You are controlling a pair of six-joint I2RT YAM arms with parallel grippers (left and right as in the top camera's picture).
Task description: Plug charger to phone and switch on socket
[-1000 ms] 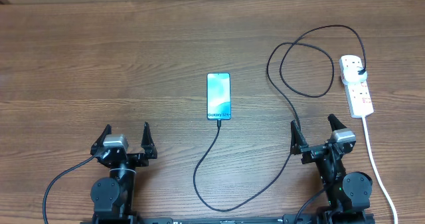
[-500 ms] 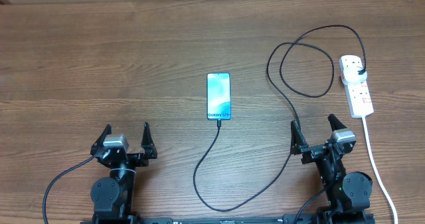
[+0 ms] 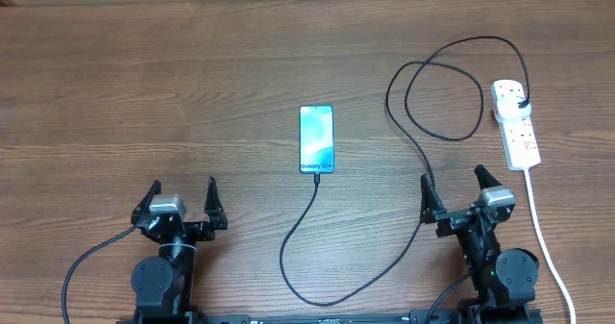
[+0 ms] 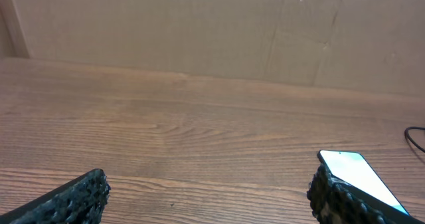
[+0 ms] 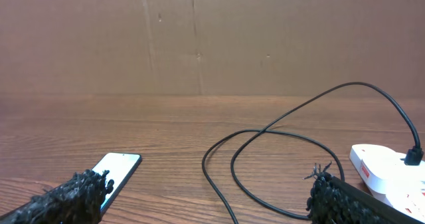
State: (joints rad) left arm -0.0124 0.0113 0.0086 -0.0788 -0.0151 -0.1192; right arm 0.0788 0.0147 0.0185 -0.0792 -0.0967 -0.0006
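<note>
The phone (image 3: 317, 138) lies face up mid-table with its cyan screen lit; it also shows in the left wrist view (image 4: 358, 174) and the right wrist view (image 5: 117, 168). The black charger cable (image 3: 420, 146) runs from the phone's near end, loops across the table and ends in a black plug seated in the white socket strip (image 3: 516, 122) at the right; cable (image 5: 265, 157) and strip (image 5: 388, 171) show in the right wrist view. My left gripper (image 3: 184, 201) and right gripper (image 3: 452, 191) rest open and empty at the table's near edge.
The strip's white cord (image 3: 543, 233) runs down the right side past my right arm. A cardboard wall (image 5: 199, 38) stands behind the wooden table (image 3: 144, 93).
</note>
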